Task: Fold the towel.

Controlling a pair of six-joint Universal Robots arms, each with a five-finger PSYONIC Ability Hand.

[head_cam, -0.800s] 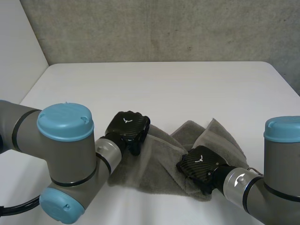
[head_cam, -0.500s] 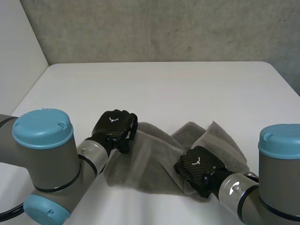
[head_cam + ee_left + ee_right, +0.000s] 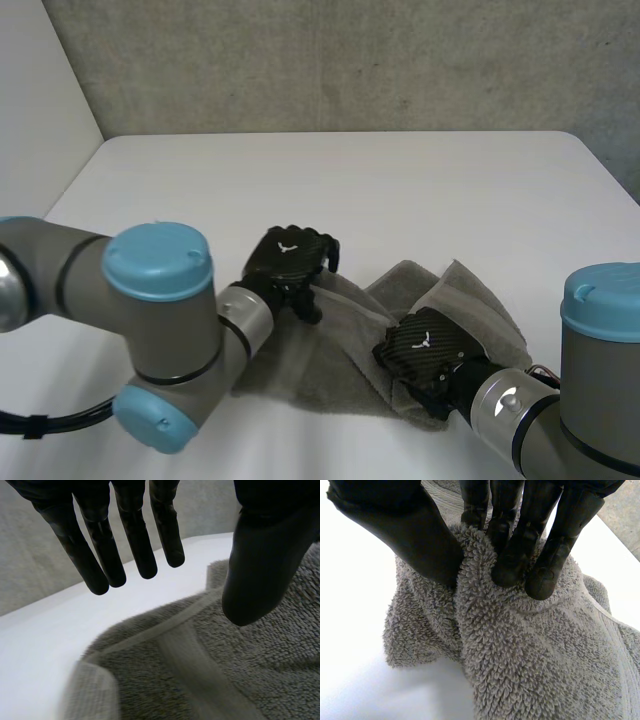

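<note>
Towel (image 3: 335, 355), grey and crumpled, lies on the near side of the white bench (image 3: 350, 190), between the two arms. The right robot hand (image 3: 512, 555) pinches a thick bunch of its right part between thumb and fingers. The left robot hand (image 3: 135, 535) hovers spread wide over the hemmed edge (image 3: 165, 625) on the towel's left side, fingers straight, holding nothing. As I judge it, a lift with only one side gripped would drag the cloth into a lopsided heap. The right pinch holds a bunch, not a clean corner, so layers could slip or fold crooked. The left could close on bare bench beyond the hem.
</note>
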